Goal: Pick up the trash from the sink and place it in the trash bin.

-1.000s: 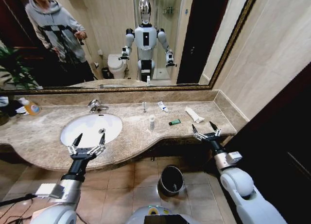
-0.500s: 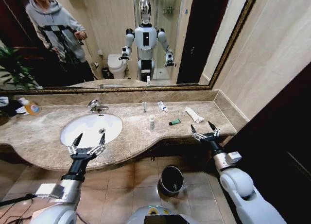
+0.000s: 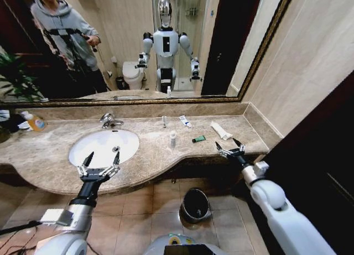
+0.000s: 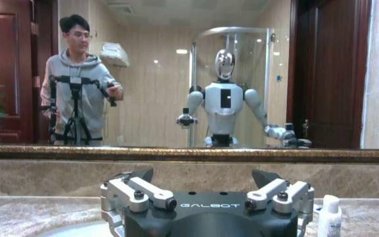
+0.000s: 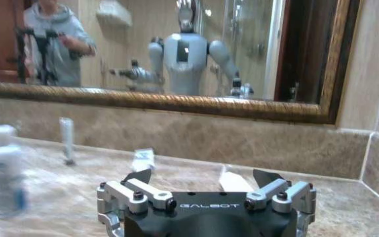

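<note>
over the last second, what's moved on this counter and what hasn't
The right gripper, open and empty, has eased forward and inward over the counter edge, toward the white tube and short green tube. Nothing was grasped or released. The left gripper stays open at the front rim of the sink, and the litter and trash bin lie as before.

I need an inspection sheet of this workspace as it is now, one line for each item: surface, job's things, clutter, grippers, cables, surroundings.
Surface: marble counter around the sink.
Job's things: white tube, green tube, tiny white bottle, sachet and vial on the counter; trash bin on the floor below.
Clutter: orange-yellow bottle far left.
Grippers: left gripper open, at the basin's front edge; right gripper open, near the white tube.
Cables: dark cable at the left arm.
Surroundings: mirror, tiled floor.
</note>
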Robot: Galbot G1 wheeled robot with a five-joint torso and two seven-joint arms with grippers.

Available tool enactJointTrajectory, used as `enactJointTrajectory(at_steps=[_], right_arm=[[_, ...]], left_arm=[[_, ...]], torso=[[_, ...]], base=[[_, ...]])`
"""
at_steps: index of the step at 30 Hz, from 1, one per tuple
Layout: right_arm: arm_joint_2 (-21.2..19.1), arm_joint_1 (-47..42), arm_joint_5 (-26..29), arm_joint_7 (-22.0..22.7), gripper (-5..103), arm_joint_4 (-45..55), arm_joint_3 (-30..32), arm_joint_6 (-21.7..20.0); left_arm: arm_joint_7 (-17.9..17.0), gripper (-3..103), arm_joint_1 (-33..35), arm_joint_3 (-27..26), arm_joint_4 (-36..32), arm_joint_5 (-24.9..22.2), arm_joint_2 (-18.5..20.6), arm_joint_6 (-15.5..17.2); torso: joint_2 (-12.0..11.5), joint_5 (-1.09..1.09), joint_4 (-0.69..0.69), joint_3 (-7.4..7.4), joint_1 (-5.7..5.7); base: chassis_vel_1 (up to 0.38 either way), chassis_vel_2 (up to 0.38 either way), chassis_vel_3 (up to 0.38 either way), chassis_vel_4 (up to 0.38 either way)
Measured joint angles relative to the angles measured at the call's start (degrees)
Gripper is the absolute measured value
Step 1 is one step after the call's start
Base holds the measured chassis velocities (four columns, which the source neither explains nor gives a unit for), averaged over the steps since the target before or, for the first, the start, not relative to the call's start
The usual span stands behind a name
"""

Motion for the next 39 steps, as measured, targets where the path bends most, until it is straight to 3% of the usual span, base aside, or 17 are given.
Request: enactJointTrajectory(at_steps=[3, 8, 16, 23, 30, 37, 39], right_arm=[[-1.5, 9.1, 0.2, -1.7, 100, -9.2, -4.6, 0.9], [-1.9, 15.7, 0.1, -3.5, 100, -17.0, -9.9, 2.3], [0.3, 27.8, -1.0, -4.7, 100, -29.4, -18.3, 5.1], [1.7, 31.9, -1.6, -5.1, 100, -35.9, -20.9, 6.3], [2.2, 32.8, -1.0, -5.3, 102, -38.2, -20.9, 5.0], [1.9, 32.7, -1.0, -6.1, 83, -39.0, -20.4, 4.8], [1.9, 32.7, -1.0, -6.1, 83, -39.0, -20.3, 4.9]], left_arm=[[0.0, 100, 0.0, 0.0, 0.0, 0.0, 0.0, 0.0], [0.0, 100, 0.0, 0.0, 0.0, 0.0, 0.0, 0.0], [0.0, 100, 0.0, 0.0, 0.0, 0.0, 0.0, 0.0], [0.0, 100, 0.0, 0.0, 0.0, 0.0, 0.0, 0.0], [0.0, 100, 0.0, 0.0, 0.0, 0.0, 0.0, 0.0], [0.0, 100, 0.0, 0.0, 0.0, 0.0, 0.0, 0.0], [0.0, 100, 0.0, 0.0, 0.0, 0.0, 0.0, 0.0]], torso=[[0.0, -0.01, 0.02, 0.00, 0.01], [0.0, 0.00, 0.00, 0.01, 0.01], [0.0, -0.01, 0.01, 0.00, 0.01], [0.0, 0.00, 0.00, 0.00, 0.00], [0.0, -0.01, 0.00, 0.00, 0.00], [0.0, 0.00, 0.00, 0.00, 0.00], [0.0, 0.00, 0.00, 0.00, 0.00]], base=[[0.000, 0.000, 0.000, 0.000], [0.000, 0.000, 0.000, 0.000], [0.000, 0.000, 0.000, 0.000], [0.000, 0.000, 0.000, 0.000], [0.000, 0.000, 0.000, 0.000], [0.000, 0.000, 0.000, 0.000], [0.000, 0.000, 0.000, 0.000]])
